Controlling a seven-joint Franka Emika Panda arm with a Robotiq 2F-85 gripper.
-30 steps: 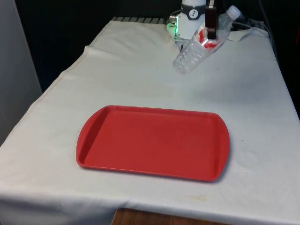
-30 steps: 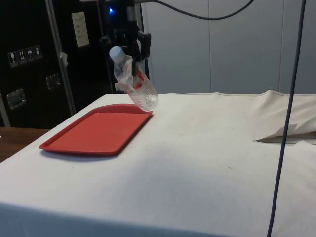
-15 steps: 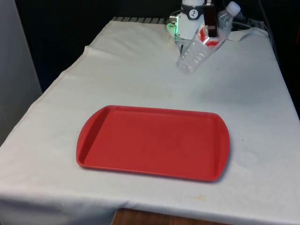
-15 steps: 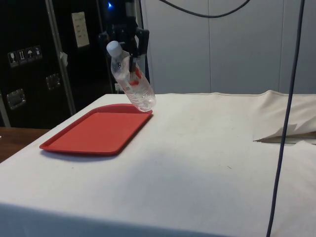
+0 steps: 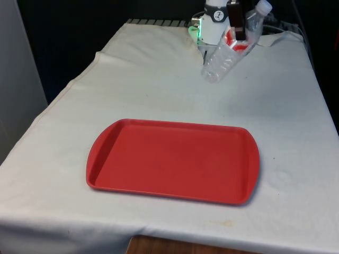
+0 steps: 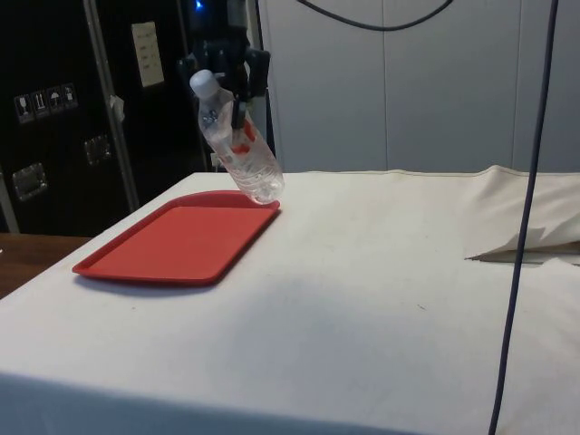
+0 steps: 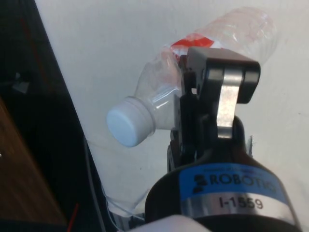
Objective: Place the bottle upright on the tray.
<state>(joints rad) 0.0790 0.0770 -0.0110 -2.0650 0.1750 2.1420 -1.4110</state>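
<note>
The red tray (image 5: 172,161) lay flat on the desk (image 5: 132,84), its whole inner surface bare and open from above; only its low raised rim stood around it. Between the tray's far edge and the tilted bottle (image 5: 228,50), carried in the air by the hand (image 5: 237,21), the white cloth was unbroken. The bottle's base hung clear above the desk, near the tray's far corner in the side view. Loose cloth folds (image 6: 530,237) rose at the desk's far end, well apart from the tray.
</note>
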